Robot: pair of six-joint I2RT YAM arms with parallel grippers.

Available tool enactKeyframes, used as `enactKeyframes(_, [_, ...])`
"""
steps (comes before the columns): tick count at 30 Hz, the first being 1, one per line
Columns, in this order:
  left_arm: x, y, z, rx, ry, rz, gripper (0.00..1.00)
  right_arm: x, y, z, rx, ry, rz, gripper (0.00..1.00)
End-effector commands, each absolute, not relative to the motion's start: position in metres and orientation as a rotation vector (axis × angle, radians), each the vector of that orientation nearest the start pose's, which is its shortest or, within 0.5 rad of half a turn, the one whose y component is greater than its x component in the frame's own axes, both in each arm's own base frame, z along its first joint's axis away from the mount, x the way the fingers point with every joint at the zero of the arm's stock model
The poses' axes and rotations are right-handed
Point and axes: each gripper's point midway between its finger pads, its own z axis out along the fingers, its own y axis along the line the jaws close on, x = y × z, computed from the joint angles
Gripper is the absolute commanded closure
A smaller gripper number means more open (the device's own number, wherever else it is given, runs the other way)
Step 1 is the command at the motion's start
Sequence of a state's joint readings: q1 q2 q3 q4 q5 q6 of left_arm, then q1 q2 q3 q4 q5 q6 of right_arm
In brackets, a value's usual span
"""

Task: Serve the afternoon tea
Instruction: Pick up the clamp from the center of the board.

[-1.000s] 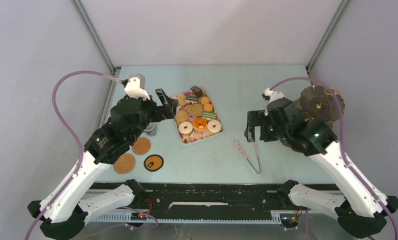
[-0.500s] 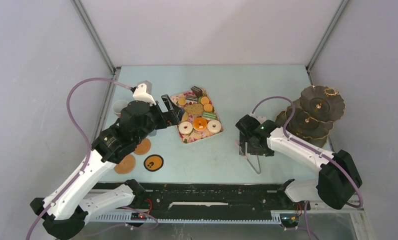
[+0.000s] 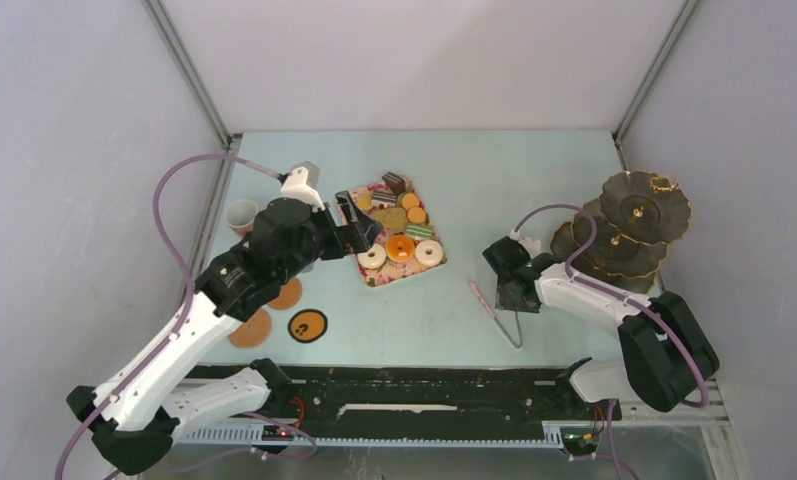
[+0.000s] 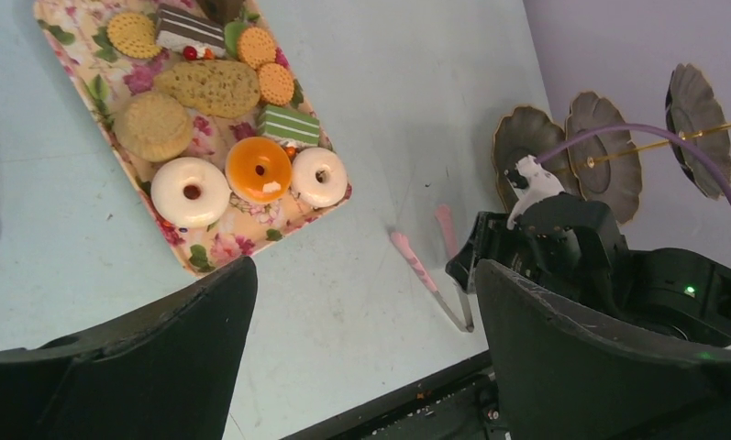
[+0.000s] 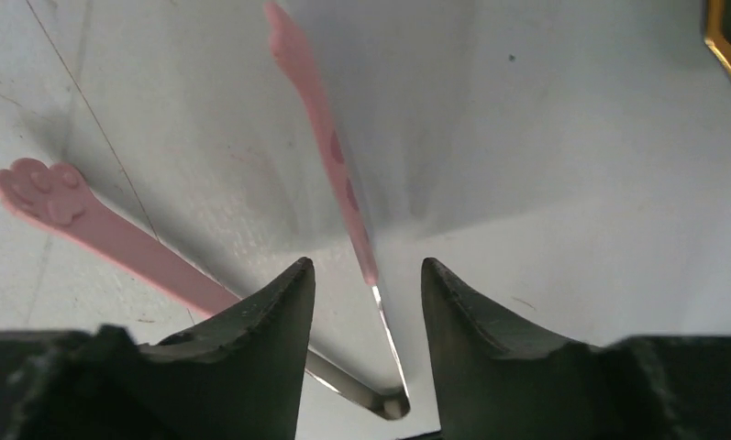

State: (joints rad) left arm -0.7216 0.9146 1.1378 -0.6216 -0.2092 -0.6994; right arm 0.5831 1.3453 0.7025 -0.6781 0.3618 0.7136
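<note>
The afternoon tea lies on a floral tray [image 3: 378,279]: white donuts [image 4: 190,191], an orange donut [image 4: 258,170], biscuits [image 4: 150,124] and cake slices [image 4: 189,29]. My left gripper [image 3: 359,222] hangs open over the tray's left edge, nothing between its fingers. The dark scalloped stand [image 3: 629,215] is at the right. My right gripper [image 3: 509,290] is low over the pink tongs [image 3: 494,310]. In the right wrist view it [image 5: 366,263] straddles one tong arm [image 5: 320,119] with a gap on each side. A pink mug [image 3: 241,214] stands at the far left.
Three round coasters [image 3: 284,293] [image 3: 249,327] [image 3: 307,325] lie left of the tray, partly under my left arm. The right arm's purple cable [image 3: 564,215] loops in front of the stand. The enclosure walls close in left, right and back.
My right arm swung away from the stand and dropped onto the tongs, its jaws narrowing around one arm. My left gripper moved right, over the tray's left edge, uncovering the pink mug.
</note>
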Motion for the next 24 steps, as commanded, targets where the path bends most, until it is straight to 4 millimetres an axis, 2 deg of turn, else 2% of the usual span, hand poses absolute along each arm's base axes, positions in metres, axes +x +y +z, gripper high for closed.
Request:
enactKeyframes(1, [0.236,-0.213,0.312,-0.069,2.042,-0.792,0.04,0.224,0.108,0.015,0.171,2.684,-0.104,0.55])
enactKeyframes(6, [0.237,-0.223,0.305,-0.052,2.076,-0.813,0.04,0.225,0.121,0.006,0.121,2.726,-0.019,0.73])
enactKeyframes(11, [0.241,-0.230,0.299,-0.047,2.120,-0.814,0.04,0.228,0.127,0.008,0.087,2.716,0.016,0.99])
enactKeyframes(13, [0.242,-0.232,0.298,-0.041,2.135,-0.814,0.04,0.230,0.130,0.014,0.057,2.704,0.037,1.00])
enactKeyframes(17, [0.245,-0.234,0.298,-0.055,2.139,-0.849,0.03,0.230,0.149,0.052,-0.025,2.662,0.192,1.00])
enactKeyframes(21, [0.244,-0.241,0.291,-0.094,2.149,-0.985,0.00,0.214,0.189,0.095,-0.189,2.636,0.570,1.00])
enactKeyframes(24, [0.244,-0.244,0.283,-0.149,2.157,-1.069,0.00,0.209,0.201,0.119,-0.146,2.661,0.764,1.00])
